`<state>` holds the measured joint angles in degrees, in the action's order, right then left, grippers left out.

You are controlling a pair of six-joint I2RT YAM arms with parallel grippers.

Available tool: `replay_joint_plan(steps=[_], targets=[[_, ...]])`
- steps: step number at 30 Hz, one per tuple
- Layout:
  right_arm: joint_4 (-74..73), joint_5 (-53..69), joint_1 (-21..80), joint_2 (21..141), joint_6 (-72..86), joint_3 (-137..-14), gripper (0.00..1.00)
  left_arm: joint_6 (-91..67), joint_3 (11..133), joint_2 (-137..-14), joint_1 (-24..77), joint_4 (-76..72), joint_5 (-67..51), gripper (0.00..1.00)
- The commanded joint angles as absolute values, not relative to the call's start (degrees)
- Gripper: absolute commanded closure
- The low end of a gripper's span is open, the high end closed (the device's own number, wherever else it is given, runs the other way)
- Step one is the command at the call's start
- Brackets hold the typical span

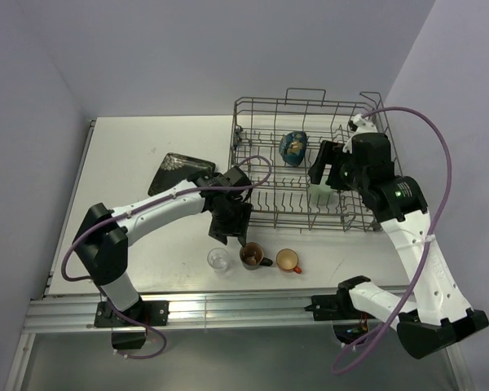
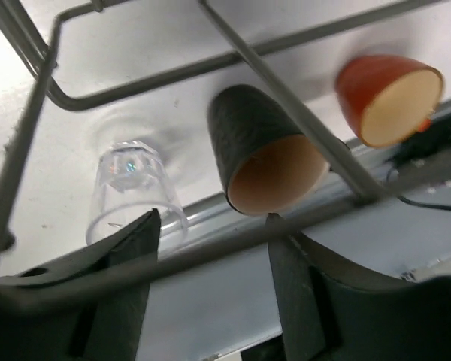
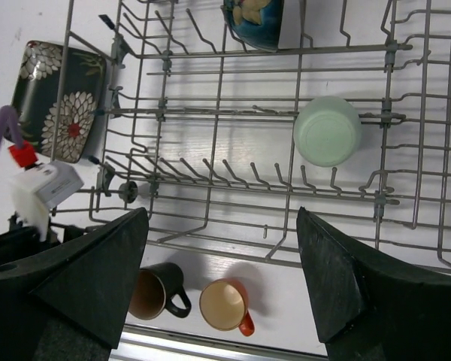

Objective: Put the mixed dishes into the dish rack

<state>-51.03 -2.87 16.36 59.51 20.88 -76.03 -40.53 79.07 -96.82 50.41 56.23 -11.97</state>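
Observation:
The dish rack [image 1: 310, 163] stands at the back right. The dark-blue bowl [image 1: 293, 147] and the pale green cup [image 1: 321, 192] are inside it. They also show in the right wrist view, the bowl [image 3: 252, 19] and the cup [image 3: 327, 129]. The flowered square plate [image 1: 179, 173] lies on the table left of the rack. The clear glass [image 1: 219, 259], brown mug [image 1: 251, 256] and orange mug [image 1: 288, 260] stand in a row in front of the rack. My left gripper [image 1: 230, 232] is open and empty at the rack's front left corner, above glass and brown mug. My right gripper [image 1: 328, 175] is open and empty above the green cup.
A rack wire [image 2: 286, 90] crosses the left wrist view between my left fingers and the mugs. A metal rail [image 1: 228, 305] runs along the table's near edge. Walls close the left, back and right sides.

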Motion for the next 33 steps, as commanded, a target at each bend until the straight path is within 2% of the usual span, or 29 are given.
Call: replay_joint_plan(steps=[1,6,14,18,24,33], targets=[[-51.9,-1.1,16.4,57.7,19.2,-75.8,0.14,-38.9,77.6,-97.6,51.9,50.7,-7.3,0.39],[-52.0,-1.4,16.4,54.5,17.8,-75.7,0.15,-38.9,76.1,-100.3,53.3,45.1,-5.3,0.4],[-53.3,-2.6,16.4,52.7,16.9,-76.2,0.16,-38.9,79.0,-106.5,57.0,43.2,-2.6,0.5],[-53.3,-2.5,16.4,51.9,16.8,-75.5,0.16,-41.5,77.8,-103.8,58.4,42.9,-0.4,0.54],[-52.9,-2.1,16.4,51.2,16.8,-74.4,0.16,-43.9,76.0,-100.9,58.2,43.9,4.2,0.5],[-52.6,-1.1,16.4,51.6,17.2,-74.4,0.16,-46.1,72.6,-100.1,56.3,43.9,4.0,0.45]])
